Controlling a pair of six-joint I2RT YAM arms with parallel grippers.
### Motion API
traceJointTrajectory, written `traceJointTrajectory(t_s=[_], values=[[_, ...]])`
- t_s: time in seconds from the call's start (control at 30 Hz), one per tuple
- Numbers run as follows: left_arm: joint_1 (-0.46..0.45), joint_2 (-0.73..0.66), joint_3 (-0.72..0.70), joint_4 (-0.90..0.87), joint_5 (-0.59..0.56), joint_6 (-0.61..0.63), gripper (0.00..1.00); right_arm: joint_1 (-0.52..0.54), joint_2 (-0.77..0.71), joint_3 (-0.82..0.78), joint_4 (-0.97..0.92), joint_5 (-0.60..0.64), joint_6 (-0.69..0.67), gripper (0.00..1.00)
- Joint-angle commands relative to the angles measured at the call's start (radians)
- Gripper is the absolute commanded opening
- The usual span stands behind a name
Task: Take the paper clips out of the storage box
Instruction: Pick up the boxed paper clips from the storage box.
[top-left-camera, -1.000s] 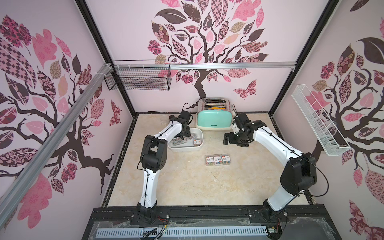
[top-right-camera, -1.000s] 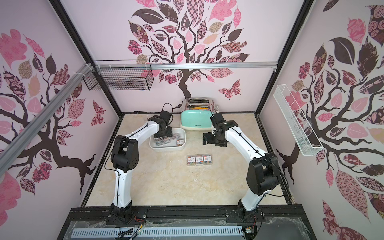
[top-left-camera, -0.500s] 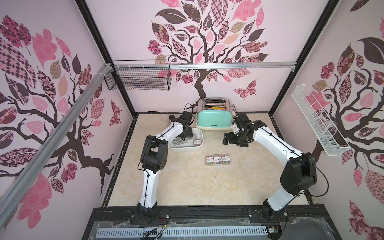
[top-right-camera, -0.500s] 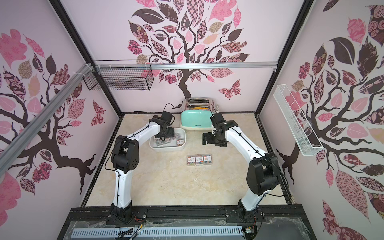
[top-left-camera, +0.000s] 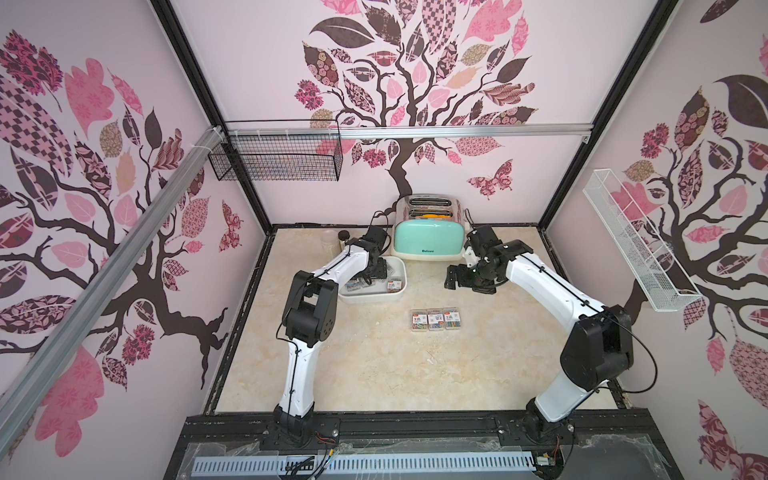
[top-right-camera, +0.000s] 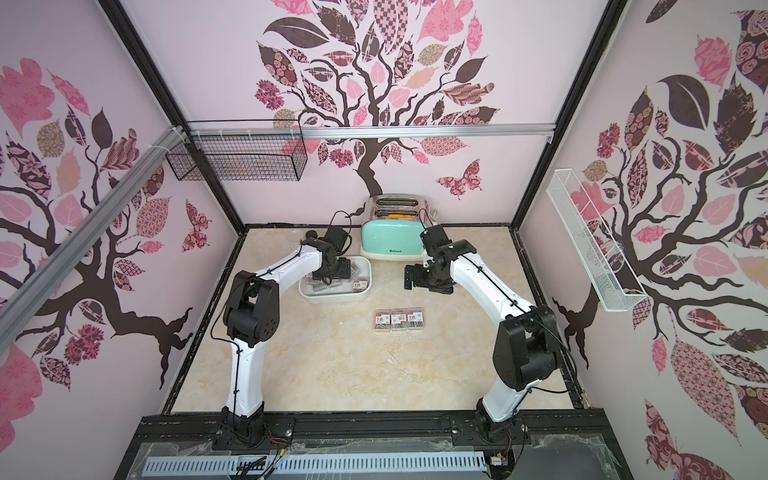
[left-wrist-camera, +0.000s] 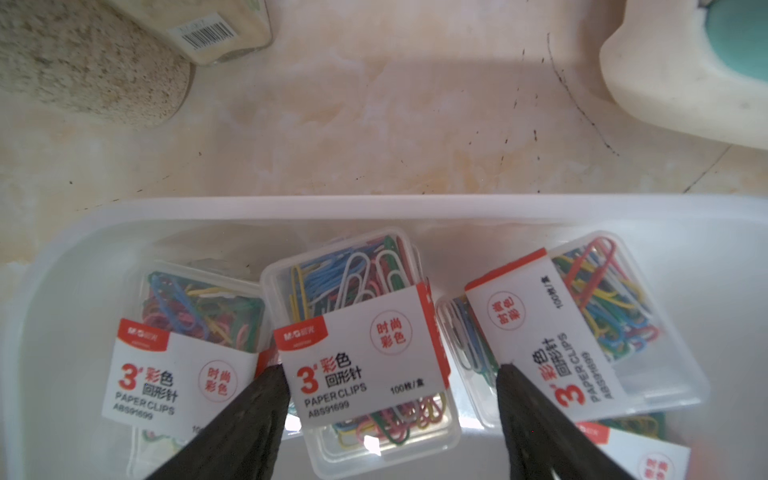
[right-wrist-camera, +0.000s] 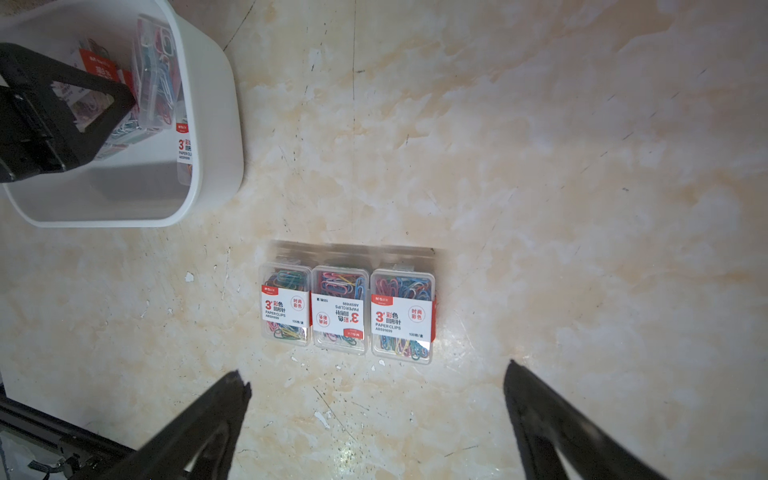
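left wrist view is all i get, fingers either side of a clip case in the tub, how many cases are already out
Observer: Three cases lie in a row on the table, clear of the tub.
Operator: right gripper holding one
Observer: No, the right gripper is open and empty above the table, near that row.
Operator: labels all the same way round
Observer: No, the middle case has its label reversed against its neighbours.

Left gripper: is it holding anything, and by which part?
The left gripper holds nothing: its jaws stand open astride a case of paper clips in the storage box.
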Motion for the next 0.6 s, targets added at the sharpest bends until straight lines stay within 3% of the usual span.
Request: traceJointTrajectory(t_s=[0.0, 0.57], values=[[-0.005, 0.031, -0.001, -0.023, 0.014, -0.008, 0.82, 0.006, -0.036, 0.024, 0.01, -0.008, 0.002, 0.99], [0.004, 0.032, 0.024, 0.013, -0.004, -0.013, 0.64, 0.006, -0.025, 0.032, 0.013, -0.023, -0.005, 0.99]])
